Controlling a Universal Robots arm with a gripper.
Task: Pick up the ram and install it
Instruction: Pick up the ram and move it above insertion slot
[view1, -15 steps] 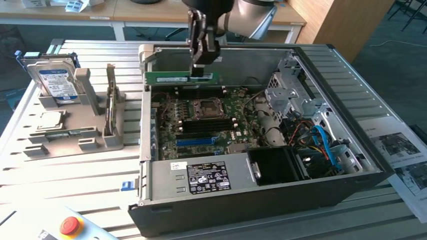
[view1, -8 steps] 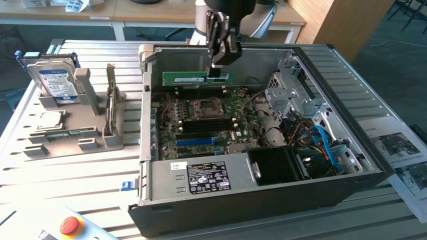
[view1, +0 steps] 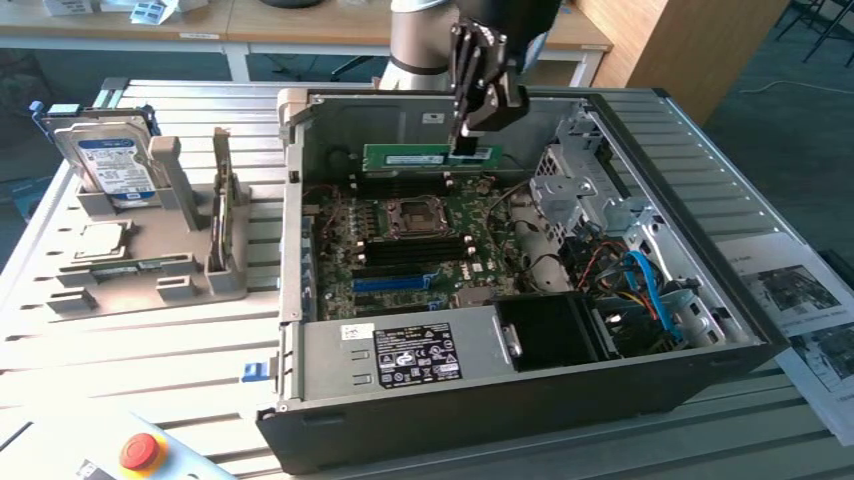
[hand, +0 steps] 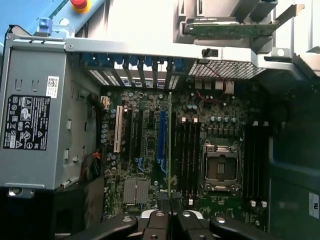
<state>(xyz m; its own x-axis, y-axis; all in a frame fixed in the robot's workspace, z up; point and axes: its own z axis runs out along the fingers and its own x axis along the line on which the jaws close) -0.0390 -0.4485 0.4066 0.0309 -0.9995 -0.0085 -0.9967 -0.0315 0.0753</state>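
The open computer case (view1: 534, 420) sits in the middle of the table (view1: 134, 340), with the motherboard (view1: 427, 235) on its floor, the power supply (view1: 400, 355) along its near wall and the drive cage (view1: 587, 185) at the exterior view's right. On the exterior view's left of the case stands a holder (view1: 160, 280), with a hard drive (view1: 114, 165) at its far end and an expansion card (view1: 223, 195) on its case side. The ram (view1: 420, 157) hangs over the motherboard's far part, pinched in the gripper (view1: 470, 148) above it.

Green ram (view1: 416, 156), blue slot (view1: 396, 283), red button (view1: 140, 450), black case (view1: 507, 412).
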